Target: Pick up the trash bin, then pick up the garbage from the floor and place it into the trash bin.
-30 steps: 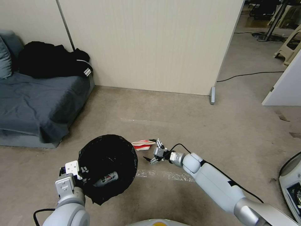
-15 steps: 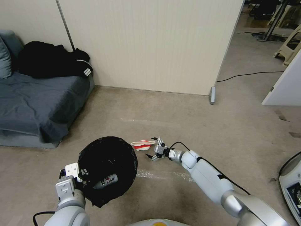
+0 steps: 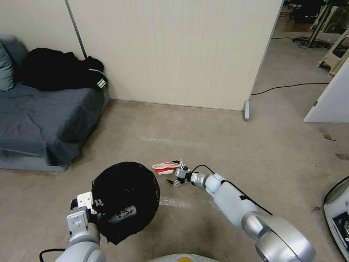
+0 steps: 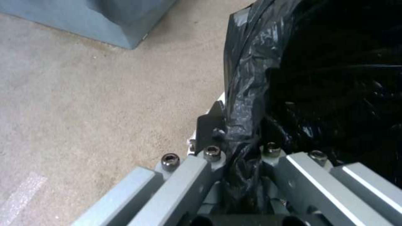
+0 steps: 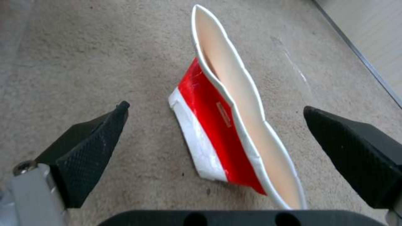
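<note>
The trash bin (image 3: 125,196) hangs low at the left, its black bag liner (image 4: 318,78) spread over the rim. My left gripper (image 3: 91,208) is shut on the left rim, with the liner pinched between its fingers (image 4: 211,131). A small bottle (image 3: 123,214) lies inside the bin. One piece of garbage, a flattened red-and-white paper carton (image 3: 166,167), lies on the floor just right of the bin. My right gripper (image 3: 173,171) is open low over the floor at the carton's right end. The carton (image 5: 218,125) lies between the black fingertips (image 5: 90,147), which do not touch it.
A grey sofa (image 3: 43,120) with a black jacket (image 3: 61,69) stands at the left. A beige partition (image 3: 174,51) closes the back. A strip of clear tape (image 3: 189,203) lies on the floor. A cable (image 3: 291,86) runs at the right, and a white device (image 3: 338,214) sits at the lower right edge.
My right gripper has moved left and closer to the carton, and its open fingers now flank the carton's end. The bin and left gripper have sunk slightly nearer to me.
</note>
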You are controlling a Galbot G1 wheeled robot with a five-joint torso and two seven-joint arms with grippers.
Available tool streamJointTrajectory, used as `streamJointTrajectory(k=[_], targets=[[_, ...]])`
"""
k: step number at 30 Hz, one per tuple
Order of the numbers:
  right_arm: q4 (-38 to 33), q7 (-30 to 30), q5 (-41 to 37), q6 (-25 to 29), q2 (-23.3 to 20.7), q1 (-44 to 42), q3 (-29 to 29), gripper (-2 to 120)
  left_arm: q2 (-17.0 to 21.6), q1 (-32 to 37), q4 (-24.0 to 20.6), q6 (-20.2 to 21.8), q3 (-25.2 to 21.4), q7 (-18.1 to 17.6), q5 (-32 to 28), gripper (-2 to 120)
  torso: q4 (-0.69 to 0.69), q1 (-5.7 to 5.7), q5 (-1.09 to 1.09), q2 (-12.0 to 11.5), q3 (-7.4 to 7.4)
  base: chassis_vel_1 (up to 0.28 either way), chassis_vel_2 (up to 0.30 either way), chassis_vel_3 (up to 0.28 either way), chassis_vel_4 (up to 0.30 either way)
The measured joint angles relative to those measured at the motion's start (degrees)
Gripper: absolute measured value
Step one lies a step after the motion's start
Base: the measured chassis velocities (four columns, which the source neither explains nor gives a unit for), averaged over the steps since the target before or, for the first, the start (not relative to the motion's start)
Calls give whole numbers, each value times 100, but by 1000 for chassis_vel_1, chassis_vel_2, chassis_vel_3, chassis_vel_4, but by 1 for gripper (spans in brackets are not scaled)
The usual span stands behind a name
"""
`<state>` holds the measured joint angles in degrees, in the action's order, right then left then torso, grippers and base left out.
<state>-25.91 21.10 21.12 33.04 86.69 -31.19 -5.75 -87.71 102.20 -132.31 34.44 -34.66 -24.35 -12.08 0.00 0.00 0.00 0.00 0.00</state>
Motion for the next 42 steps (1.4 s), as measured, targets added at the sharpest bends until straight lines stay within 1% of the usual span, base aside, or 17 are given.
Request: streamJointTrajectory(k=[12, 27, 35, 42], targets=[[144, -96, -12, -183, -9, 122, 44, 100, -23, 25, 43, -12, 56, 5, 62, 0, -1, 0, 0, 0, 0, 0, 0, 0, 0], [257, -155, -47, -426, 34, 232, 20, 100, -30, 150, -27, -62, 74, 14, 110, 0, 0, 0, 0, 0, 0, 0, 0, 0, 0], [343, -141, -29, -598, 201, 280, -8, 100, -41, 184, -45, -88, 96, 21, 135, 0, 0, 0, 0, 0, 0, 0, 0, 0, 0], [437, -161, -26, -885, 349, 290, -12, 100, -41, 182, -6, -98, 117, 23, 159, 0, 0, 0, 0, 1, 0, 0, 0, 0, 0]])
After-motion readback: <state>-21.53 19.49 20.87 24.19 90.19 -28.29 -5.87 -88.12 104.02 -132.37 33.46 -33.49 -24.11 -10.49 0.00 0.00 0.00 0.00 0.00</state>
